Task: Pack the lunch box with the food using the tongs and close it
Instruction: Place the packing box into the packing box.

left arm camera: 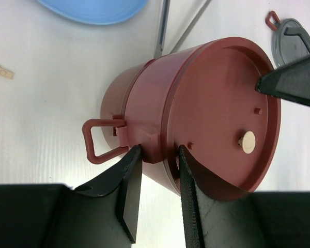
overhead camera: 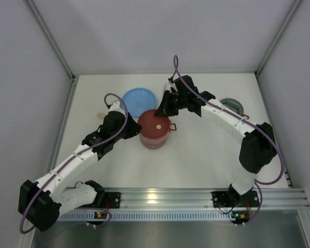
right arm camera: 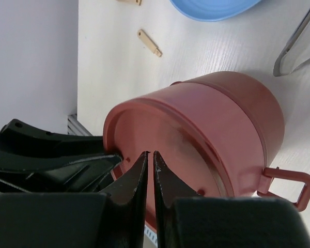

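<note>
- Closest in, my left gripper is clamped on the small tab at the seam of the lunch box, 1 finger on each side of it, just beside the red side handle.
- Lunch box stands upright mid-table, its 2 dusty-red bowls stacked and a flat maroon disc lid seated on top. A pale beige round piece rests on that lid.
- Over the far part of the disc lid hangs my right gripper, fingers drawn together to a thin slit. I see nothing between them, and I cannot tell whether the tips touch the lid.
- Well apart to the right of the box, the grey top lid lies flat on the table on my right arm's side, so my right gripper is the nearer one. I judge that closing turns on that rightward reach while my left steadies the stack.
- Just beyond the box, near the blue plate, lie the tongs, long axis pointing away from it.
</note>
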Tool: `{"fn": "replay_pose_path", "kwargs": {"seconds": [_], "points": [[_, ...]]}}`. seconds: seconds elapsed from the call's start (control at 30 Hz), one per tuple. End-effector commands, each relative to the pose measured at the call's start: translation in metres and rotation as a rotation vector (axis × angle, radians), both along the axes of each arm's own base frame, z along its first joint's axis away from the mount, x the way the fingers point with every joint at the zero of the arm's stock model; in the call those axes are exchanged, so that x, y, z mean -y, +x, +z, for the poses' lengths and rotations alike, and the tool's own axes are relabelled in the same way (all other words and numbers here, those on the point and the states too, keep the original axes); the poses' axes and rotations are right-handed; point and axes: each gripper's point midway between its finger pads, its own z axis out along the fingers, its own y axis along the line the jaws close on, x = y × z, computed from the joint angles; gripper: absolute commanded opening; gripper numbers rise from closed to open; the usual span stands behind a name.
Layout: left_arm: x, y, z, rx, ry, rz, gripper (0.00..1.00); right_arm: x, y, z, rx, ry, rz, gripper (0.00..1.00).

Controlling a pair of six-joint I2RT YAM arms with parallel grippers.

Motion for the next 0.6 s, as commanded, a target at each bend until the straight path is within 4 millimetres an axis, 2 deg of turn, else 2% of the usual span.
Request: {"fn": "replay_pose_path", "kwargs": {"seconds": [0.0, 0.23, 0.4, 0.57], "points": [[-0.012, -0.007, -0.032, -0.07, 0.087, -0.014, 0.0, -0.018, 0.005, 0.029, 0.072, 0.053, 0.024, 0.06], [-0.019, -0.007, -0.045, -0.116, 0.112, 0.003, 0.0, -0.018, 0.006, 0.03, 0.078, 0.043, 0.025, 0.06], [-0.022, -0.008, -0.056, -0.153, 0.134, 0.011, 0.0, -0.009, 0.004, 0.049, 0.123, 0.029, 0.007, 0.07], [-0.023, -0.008, -0.061, -0.173, 0.15, 0.011, 0.01, 0.014, 0.006, 0.07, 0.202, -0.026, -0.065, 0.08]]}}
